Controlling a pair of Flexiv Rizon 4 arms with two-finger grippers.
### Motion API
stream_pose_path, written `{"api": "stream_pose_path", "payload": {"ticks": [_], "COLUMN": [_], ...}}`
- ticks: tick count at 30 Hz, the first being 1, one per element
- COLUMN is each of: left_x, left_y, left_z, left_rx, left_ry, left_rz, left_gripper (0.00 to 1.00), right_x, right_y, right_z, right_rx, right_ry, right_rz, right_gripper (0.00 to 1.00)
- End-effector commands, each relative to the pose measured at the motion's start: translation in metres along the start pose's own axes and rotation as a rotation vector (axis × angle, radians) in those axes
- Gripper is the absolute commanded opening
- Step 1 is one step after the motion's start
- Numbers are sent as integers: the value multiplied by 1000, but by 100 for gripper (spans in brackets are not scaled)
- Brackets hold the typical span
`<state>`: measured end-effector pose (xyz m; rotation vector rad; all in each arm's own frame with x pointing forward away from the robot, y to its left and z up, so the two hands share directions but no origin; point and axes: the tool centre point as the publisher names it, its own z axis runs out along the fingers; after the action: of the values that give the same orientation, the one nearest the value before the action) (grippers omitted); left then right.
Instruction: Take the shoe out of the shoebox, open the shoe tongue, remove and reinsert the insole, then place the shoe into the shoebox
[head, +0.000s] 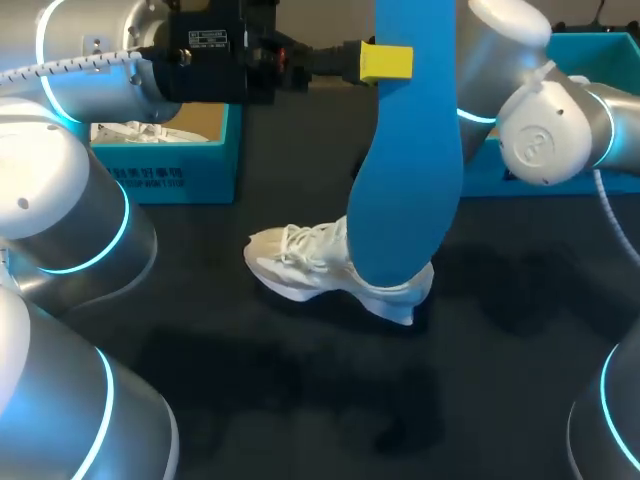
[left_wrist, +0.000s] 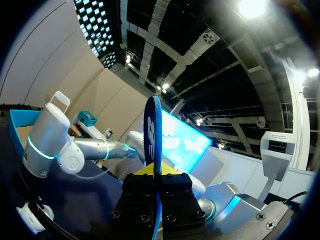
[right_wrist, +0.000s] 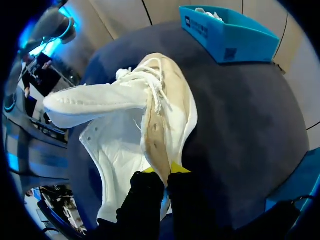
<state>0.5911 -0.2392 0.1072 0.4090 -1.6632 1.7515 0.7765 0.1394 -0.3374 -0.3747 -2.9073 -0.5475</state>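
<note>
Table (head: 520, 330): a dark surface; the shoe stands near its middle.
Shoebox (head: 165, 165): teal and open, with white paper inside. It stands well apart from the shoe, beyond its toe, on the left arm's side.
Second teal box part (head: 590, 50): lies well apart from the shoe, beyond its heel, on the right arm's side and partly behind the right arm.
Insole (head: 410, 170): blue, it hangs upright above the shoe. In the head view its lower end covers the shoe's heel opening, and whether it touches the shoe cannot be told.
Shoe (head: 310, 265): a white lace-up sneaker, resting on its sole on the table. The right wrist view shows its mouth spread wide and its white inside.
Left gripper (left_wrist: 155, 172): held high above the shoe, with its fingers pressed together on the insole's side edge.
Right gripper (right_wrist: 164, 172): down at the shoe, with its yellow tips pinching an edge of the shoe's opening from both sides.
</note>
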Motion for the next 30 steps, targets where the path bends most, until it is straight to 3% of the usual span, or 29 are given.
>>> {"api": "stream_pose_path", "payload": {"ticks": [1,13,15,20,30], "left_x": [0,0,0,0,0], "left_y": [2,2,2,2,2], "left_z": [0,0,0,0,0], "left_rx": [2,2,2,2,2], "left_ry": [-2,-2,-2,-2,-2], "left_rz": [-1,-1,-1,-1,-1], "left_gripper": [0,0,0,0,0], "right_x": [3,3,10,20,29], "right_y": [-6,-6,-6,-14,-15], "right_z": [-3,-3,2,4,-4], "right_rx": [-19,-19,-12,-143,-312], "right_ry": [-7,-7,26,19,29], "right_rz": [1,1,85,375,714], "right_gripper": [0,0,0,0,0]}}
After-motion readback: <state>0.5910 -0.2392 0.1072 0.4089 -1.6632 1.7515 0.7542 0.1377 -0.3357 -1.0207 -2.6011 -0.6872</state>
